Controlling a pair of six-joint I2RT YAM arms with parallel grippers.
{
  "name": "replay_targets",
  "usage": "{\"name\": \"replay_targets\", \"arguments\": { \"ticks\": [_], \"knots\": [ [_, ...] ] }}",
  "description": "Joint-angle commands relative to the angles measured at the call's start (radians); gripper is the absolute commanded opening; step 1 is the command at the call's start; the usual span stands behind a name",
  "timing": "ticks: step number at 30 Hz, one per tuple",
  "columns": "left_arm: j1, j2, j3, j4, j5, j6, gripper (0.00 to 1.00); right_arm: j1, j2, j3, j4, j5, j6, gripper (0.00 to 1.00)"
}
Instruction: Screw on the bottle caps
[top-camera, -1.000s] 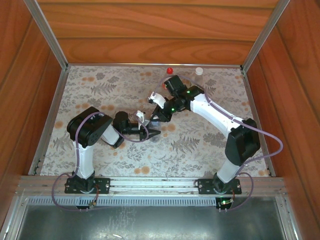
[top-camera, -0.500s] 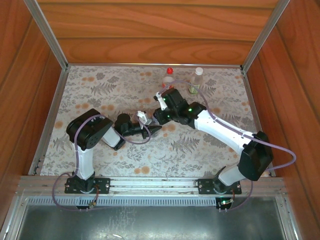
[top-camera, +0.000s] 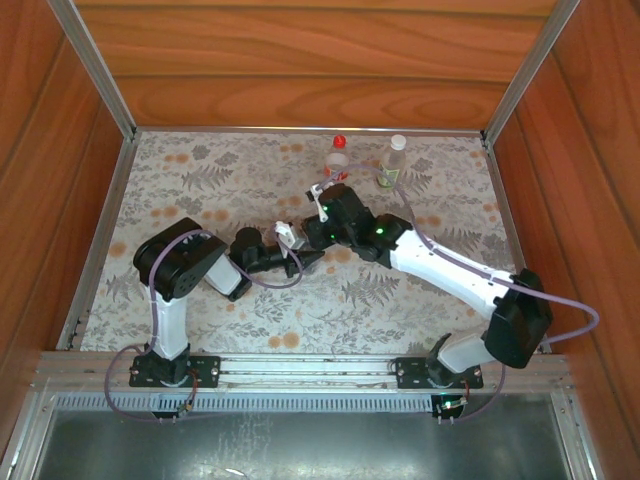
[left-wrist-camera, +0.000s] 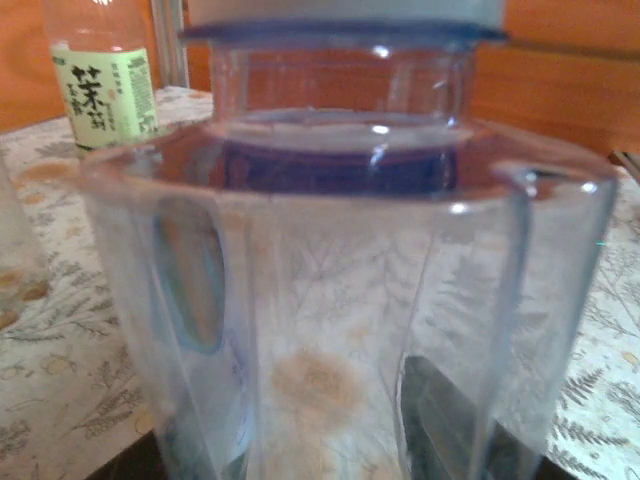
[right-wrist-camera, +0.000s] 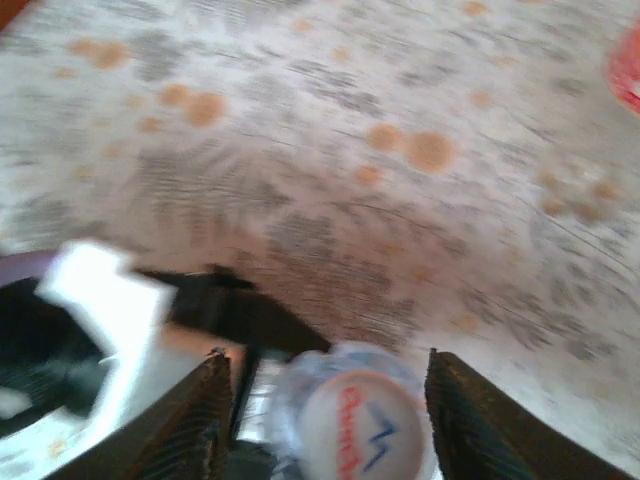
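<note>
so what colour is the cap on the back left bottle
Red cap, clearest in the top external view.

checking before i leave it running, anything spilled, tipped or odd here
Nothing stands out: the red-capped bottle and green-label bottle stand upright at the back, the clear bottle looks upright with its cap level, and no spill is visible.

Lab booth: wood walls (top-camera: 320, 60), aluminium frame (top-camera: 300, 362)
</note>
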Motion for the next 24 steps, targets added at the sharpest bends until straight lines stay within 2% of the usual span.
{"name": "replay_targets", "arguments": {
  "ticks": [1,6,9,17,24],
  "knots": [
    [0.009,0.003,0.01,-0.012,0.165,-0.027,0.42,-0.044,-0.08,-0.017,0.083,-0.312,-0.262,0.63],
    [0.01,-0.005,0.008,-0.016,0.273,-0.048,0.42,-0.154,-0.072,0.022,-0.055,-0.584,-0.422,0.6],
    [0.011,-0.01,0.016,-0.017,0.324,-0.069,0.42,-0.183,-0.051,0.038,-0.136,-0.671,-0.529,0.61],
    [0.015,-0.041,0.016,-0.021,0.371,-0.083,0.42,-0.235,0.021,0.037,-0.184,-0.802,-0.6,0.58],
    [0.02,-0.064,0.014,-0.024,0.387,-0.085,0.42,-0.255,0.061,0.034,-0.174,-0.793,-0.591,0.55]
  ]
}}
